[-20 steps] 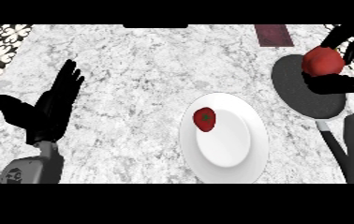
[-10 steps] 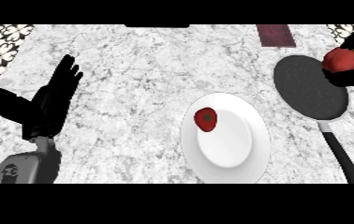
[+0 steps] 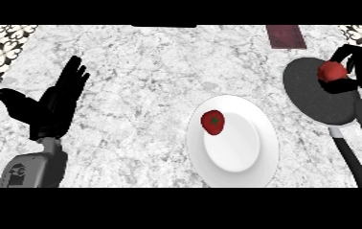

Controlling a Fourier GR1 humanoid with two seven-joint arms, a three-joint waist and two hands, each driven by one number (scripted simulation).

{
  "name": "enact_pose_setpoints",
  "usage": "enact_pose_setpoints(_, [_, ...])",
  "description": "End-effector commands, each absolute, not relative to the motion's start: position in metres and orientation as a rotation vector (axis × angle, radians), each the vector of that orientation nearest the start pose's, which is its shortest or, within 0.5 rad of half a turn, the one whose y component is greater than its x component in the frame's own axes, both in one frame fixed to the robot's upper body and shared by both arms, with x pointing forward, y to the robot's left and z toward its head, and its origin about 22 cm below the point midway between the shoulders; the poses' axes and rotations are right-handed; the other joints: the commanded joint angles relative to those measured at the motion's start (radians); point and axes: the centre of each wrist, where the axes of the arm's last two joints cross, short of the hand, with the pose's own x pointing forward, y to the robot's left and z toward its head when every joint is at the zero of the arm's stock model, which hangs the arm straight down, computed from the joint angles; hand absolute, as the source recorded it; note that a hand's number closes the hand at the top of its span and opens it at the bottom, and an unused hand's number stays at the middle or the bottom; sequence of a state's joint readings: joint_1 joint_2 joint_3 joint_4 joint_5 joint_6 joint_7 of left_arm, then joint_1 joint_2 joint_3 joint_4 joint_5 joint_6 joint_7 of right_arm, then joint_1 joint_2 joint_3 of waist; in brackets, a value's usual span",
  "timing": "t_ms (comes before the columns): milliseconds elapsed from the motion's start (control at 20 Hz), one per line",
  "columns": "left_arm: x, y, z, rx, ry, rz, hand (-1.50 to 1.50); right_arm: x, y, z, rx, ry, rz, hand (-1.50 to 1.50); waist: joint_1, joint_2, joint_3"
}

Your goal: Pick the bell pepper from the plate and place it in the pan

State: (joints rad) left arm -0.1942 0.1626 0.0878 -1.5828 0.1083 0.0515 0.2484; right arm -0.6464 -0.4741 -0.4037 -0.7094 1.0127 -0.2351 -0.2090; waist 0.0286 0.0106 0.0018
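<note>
Red bell pepper [image 3: 332, 71] sits curled in our right hand [image 3: 344, 65], above the black pan [image 3: 311, 96] at the table's [image 3: 155, 70] right edge; releasing it is what remains. Another red piece [image 3: 213, 121] lies on the white plate [image 3: 244, 161]. Left hand [image 3: 53, 106] rests, fingers spread.

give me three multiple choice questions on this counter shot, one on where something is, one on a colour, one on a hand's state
1. Where does the red item with the green stem lie?
A. on the white plate
B. in the pan
C. on the bare counter

2. What colour is the pan?
A. white
B. black
C. red

3. How is the left hand?
A. curled round the plate
B. pinching the pan's handle
C. open, touching nothing

Answers:
1 A, the red item lies on the plate, towards its left edge.
2 B, the pan is black.
3 C, the left hand rests at the view's left, fingers straight.
</note>
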Motion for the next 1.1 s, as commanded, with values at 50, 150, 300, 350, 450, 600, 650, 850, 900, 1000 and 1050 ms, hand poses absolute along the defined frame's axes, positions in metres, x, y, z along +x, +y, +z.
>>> enact_pose_setpoints(50, [0.280,0.261,0.070,0.069,-1.541,0.022,0.00,0.372,-0.421,0.052,-1.163,-1.182,0.532,-1.50,0.015,0.003,0.001])
enact_pose_setpoints(150, [0.282,0.256,0.066,0.076,-1.542,0.012,0.00,0.362,-0.434,0.042,-1.091,-1.162,0.522,-1.50,0.009,0.005,0.002])
enact_pose_setpoints(300, [0.288,0.270,0.069,0.085,-1.535,0.035,0.00,0.363,-0.418,0.020,-1.028,-1.185,0.596,-1.50,0.002,0.002,0.001])
enact_pose_setpoints(350, [0.292,0.253,0.071,0.070,-1.553,0.022,0.00,0.372,-0.417,0.031,-1.011,-1.193,0.574,-1.50,0.013,0.007,0.002])
enact_pose_setpoints(450, [0.295,0.266,0.069,0.065,-1.541,0.027,0.00,0.362,-0.436,0.033,-1.015,-1.257,0.523,-1.50,0.011,0.009,0.002])
enact_pose_setpoints(600, [0.280,0.257,0.056,0.063,-1.522,0.006,0.00,0.351,-0.457,0.041,-0.976,-1.417,0.363,-1.50,-0.001,0.001,0.003])
enact_pose_setpoints(650, [0.281,0.269,0.065,0.075,-1.517,0.028,0.00,0.353,-0.452,0.041,-0.960,-1.459,0.331,-1.50,-0.009,-0.005,0.001])
enact_pose_setpoints(850, [0.287,0.273,0.072,0.098,-1.536,0.029,0.00,0.334,-0.476,0.038,-0.839,-1.533,0.120,-1.50,-0.019,-0.004,0.002])
enact_pose_setpoints(900, [0.284,0.269,0.072,0.085,-1.531,0.038,0.00,0.332,-0.492,0.057,-0.803,-1.547,0.081,-1.50,-0.015,-0.005,0.002])
enact_pose_setpoints(1000, [0.285,0.281,0.067,0.096,-1.533,0.060,0.00,0.312,-0.516,0.061,-0.743,-1.572,0.013,-1.50,-0.018,-0.002,0.002])
enact_pose_setpoints(1050, [0.288,0.280,0.066,0.101,-1.529,0.042,0.00,0.297,-0.520,0.044,-0.741,-1.557,-0.005,-1.50,-0.026,-0.004,0.001])
